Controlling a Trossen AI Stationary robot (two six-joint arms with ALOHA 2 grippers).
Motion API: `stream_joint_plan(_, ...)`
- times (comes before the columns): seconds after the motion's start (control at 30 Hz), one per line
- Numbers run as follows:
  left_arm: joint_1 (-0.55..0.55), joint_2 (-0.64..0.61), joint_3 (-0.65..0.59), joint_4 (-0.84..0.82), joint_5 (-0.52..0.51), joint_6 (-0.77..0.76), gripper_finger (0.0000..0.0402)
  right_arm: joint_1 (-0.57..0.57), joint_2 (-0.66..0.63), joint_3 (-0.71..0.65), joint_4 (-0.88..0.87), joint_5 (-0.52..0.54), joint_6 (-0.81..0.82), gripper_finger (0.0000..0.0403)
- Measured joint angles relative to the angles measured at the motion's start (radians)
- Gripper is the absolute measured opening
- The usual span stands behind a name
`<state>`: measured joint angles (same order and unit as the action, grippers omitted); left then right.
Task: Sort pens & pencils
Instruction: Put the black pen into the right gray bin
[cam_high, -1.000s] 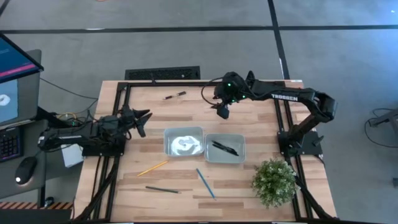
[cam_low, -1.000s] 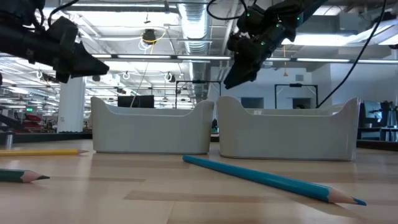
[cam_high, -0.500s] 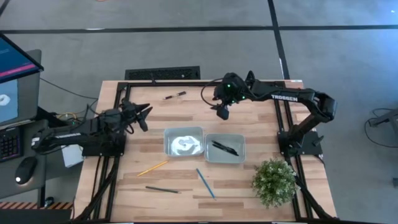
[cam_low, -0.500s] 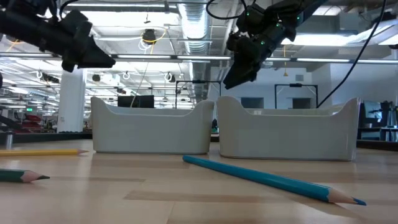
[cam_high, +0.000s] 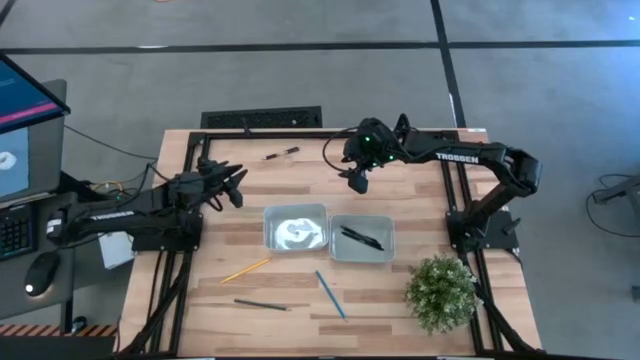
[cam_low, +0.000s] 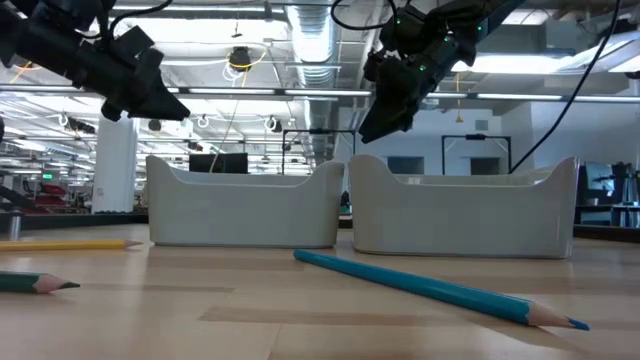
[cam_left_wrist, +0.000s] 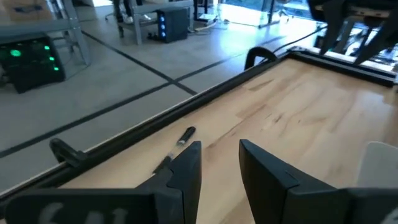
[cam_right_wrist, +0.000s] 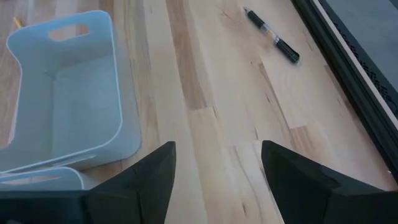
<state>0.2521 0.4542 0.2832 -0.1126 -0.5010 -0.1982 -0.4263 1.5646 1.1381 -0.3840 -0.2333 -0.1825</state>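
Note:
One black pen (cam_high: 282, 154) lies alone on the table near the far edge, and it also shows as the pen (cam_left_wrist: 184, 136) and the pen (cam_right_wrist: 272, 36) in the wrist views. Two black pens (cam_high: 360, 237) lie in the right-hand bin (cam_high: 385, 252). The yellow pencil (cam_high: 245, 269), grey-green pencil (cam_high: 262, 305) and blue pencil (cam_high: 331, 294) lie flat near the near edge. My left gripper (cam_high: 234, 186) hovers open to the left of the lone pen, fingers (cam_left_wrist: 186, 168) pointing toward it. My right gripper (cam_high: 358, 180) hangs open to the right of that pen, above the table.
A white bin (cam_high: 295, 228) stands left of the bin with the pens, both mid-table. A potted plant (cam_high: 440, 290) sits at the near right corner. A black frame rail (cam_high: 262, 119) runs along the far edge. In the low view the blue pencil (cam_low: 430, 290) lies in front of the bins.
My left gripper has moved toward the far edge and to the right, closing in on the lone pen while staying above the table. My right arm has kept still, and nothing on the table has moved.

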Motion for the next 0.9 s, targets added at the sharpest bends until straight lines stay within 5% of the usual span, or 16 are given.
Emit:
stream_joint_plan(0.63, 0.027, 0.004, 0.000, 0.015, -0.060, -0.020, 0.0098, 0.000, 0.000, 0.000, -0.004, 0.000, -0.008, 0.0260)
stream_joint_plan(0.9, 0.078, 0.016, 0.001, 0.128, 0.106, 0.028, 0.0098, 0.000, 0.000, 0.000, -0.004, 0.000, -0.008, 0.0260)
